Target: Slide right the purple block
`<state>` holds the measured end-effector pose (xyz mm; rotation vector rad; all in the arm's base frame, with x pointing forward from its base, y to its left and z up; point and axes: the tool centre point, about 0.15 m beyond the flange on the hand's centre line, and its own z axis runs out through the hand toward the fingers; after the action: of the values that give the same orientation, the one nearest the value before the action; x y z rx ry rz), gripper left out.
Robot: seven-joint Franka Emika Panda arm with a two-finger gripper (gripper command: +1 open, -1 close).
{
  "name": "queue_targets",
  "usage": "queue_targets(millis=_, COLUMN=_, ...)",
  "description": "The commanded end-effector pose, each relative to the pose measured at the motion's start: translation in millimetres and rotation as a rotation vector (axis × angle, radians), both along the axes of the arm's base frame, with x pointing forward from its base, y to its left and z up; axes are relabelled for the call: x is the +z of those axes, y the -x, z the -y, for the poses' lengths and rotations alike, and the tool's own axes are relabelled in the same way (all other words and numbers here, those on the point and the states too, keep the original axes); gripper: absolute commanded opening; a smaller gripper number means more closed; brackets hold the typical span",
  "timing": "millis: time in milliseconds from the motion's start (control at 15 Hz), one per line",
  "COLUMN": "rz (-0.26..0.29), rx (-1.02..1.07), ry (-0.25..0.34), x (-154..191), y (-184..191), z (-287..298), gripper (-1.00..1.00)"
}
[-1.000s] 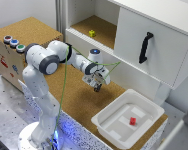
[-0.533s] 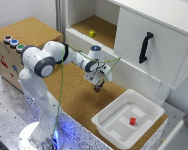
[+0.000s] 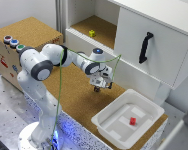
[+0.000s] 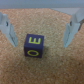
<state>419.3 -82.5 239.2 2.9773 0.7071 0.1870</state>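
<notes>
Cork table (image 3: pixel 76 97): flat. White bin (image 3: pixel 128 119) sits near, at the exterior view's right. Gripper (image 4: pixel 41 31): fingers apart, hovering above the purple block (image 4: pixel 34 45) without contact. Risk: an off-centre push twists the block aside.

Soft, even indoor light; both views blurry, faint shadows

Small dark purple cube block (image 4: pixel 33 45) with yellow letters on its faces, resting flat on the brown cork surface, sitting squarely, one lettered face up
</notes>
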Motion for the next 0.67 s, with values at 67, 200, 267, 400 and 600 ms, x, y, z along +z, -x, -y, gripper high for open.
queue_targets(millis=67, rz=0.016, rx=0.035, ry=0.040, x=-23.8, y=6.0, z=-14.5, gripper=1.00)
queue_targets(millis=200, rz=0.010, rx=0.016, ry=0.041, x=-29.3, y=1.4, z=-14.8, gripper=1.00)
queue_targets(millis=267, rz=0.011, rx=0.006, ry=0.038, x=-31.5, y=0.3, z=-15.3, gripper=1.00)
queue_targets(millis=400, rz=0.006, rx=-0.016, ry=0.035, x=-37.8, y=-1.9, z=-17.6, gripper=1.00)
queue_targets(millis=600, rz=0.011, rx=-0.043, ry=0.035, x=-44.1, y=-6.6, z=-20.7, gripper=-1.00)
